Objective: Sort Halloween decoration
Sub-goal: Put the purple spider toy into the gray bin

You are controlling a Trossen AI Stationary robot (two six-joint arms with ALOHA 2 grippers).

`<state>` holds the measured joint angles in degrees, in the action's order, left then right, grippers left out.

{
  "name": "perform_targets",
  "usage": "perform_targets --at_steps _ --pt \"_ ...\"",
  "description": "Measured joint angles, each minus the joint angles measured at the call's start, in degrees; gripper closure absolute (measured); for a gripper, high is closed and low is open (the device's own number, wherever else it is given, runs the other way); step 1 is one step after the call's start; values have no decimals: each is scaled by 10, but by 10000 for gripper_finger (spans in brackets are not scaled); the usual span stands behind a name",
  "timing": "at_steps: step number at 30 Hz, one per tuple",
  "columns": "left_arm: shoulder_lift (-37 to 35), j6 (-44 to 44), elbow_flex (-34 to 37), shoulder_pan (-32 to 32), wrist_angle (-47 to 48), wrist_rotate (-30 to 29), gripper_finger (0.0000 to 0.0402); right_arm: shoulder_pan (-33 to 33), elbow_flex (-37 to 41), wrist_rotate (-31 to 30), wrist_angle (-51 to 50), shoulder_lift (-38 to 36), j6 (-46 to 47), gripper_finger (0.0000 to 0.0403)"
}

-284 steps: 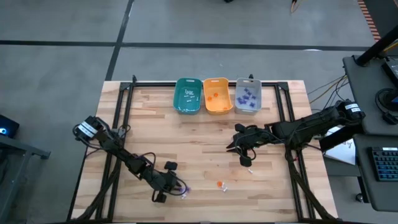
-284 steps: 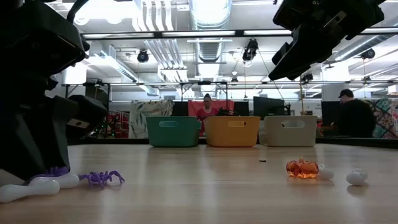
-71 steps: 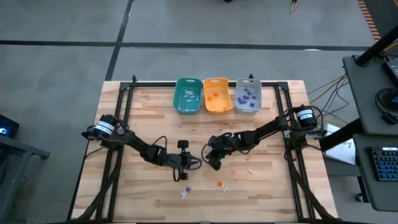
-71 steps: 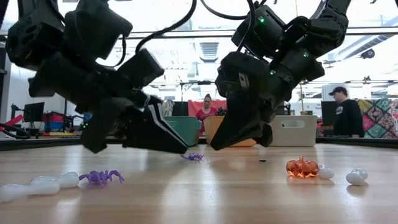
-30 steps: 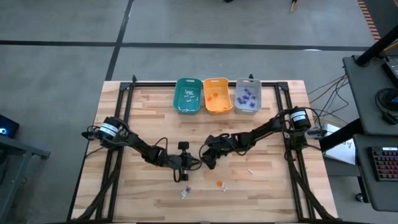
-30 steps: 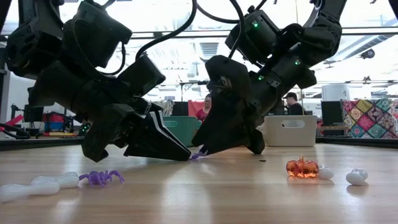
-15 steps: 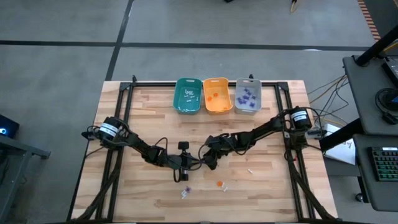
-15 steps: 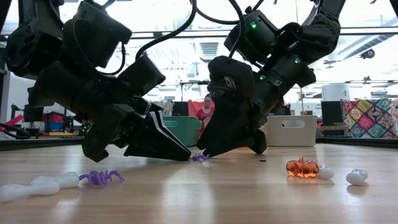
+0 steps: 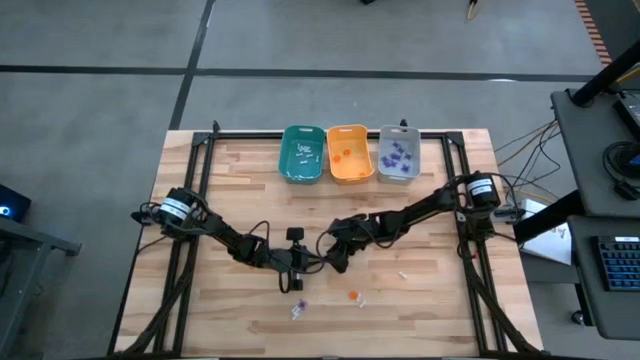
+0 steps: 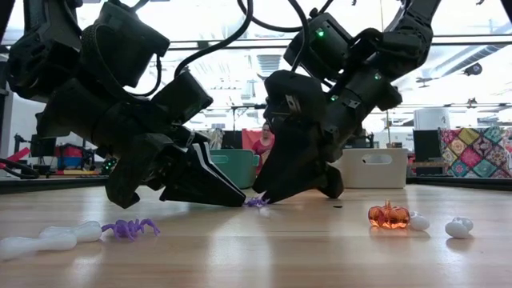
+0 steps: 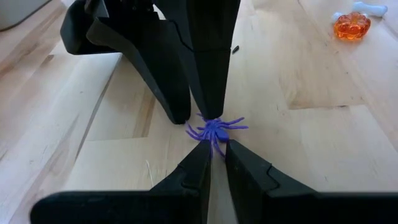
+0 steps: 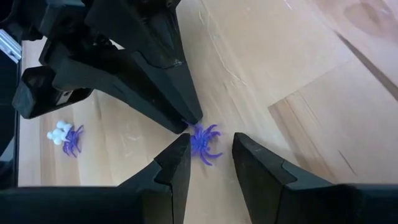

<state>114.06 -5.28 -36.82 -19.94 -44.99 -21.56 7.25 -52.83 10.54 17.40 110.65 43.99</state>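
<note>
The Halloween decoration at work is a small purple spider at the table's middle. My left gripper comes at it from the left and is shut on it. My right gripper comes from the right and stands open over it, one finger on each side of the spider; I cannot tell whether they touch it. Another purple spider, white bones and an orange pumpkin lie loose on the near part of the table. My left gripper pinches the spider by a leg at the very ends of its two fingers. The fingers slant down from the table's left. The spider's body and its other legs stick out in front of the fingertips, low at the tabletop.
Three bins stand side by side at the far edge: teal, orange and grey, each with small trinkets inside. A white piece lies right of centre. People show in the room beyond the table.
My right gripper has tipped steeper and come down to the tabletop over the purple spider. The spider stays at my left gripper's fingertips.
</note>
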Motion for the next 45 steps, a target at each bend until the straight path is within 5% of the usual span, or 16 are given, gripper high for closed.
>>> perform_targets --at_steps 35,40,45 --pt "0 -2 0 0 -3 0 364 0 -31 17 6 18 -65 312" --pt "0 -2 0 0 -4 1 364 0 -31 15 6 18 -74 382" --pt "0 -2 0 0 -4 0 364 0 -31 16 7 18 -75 393"
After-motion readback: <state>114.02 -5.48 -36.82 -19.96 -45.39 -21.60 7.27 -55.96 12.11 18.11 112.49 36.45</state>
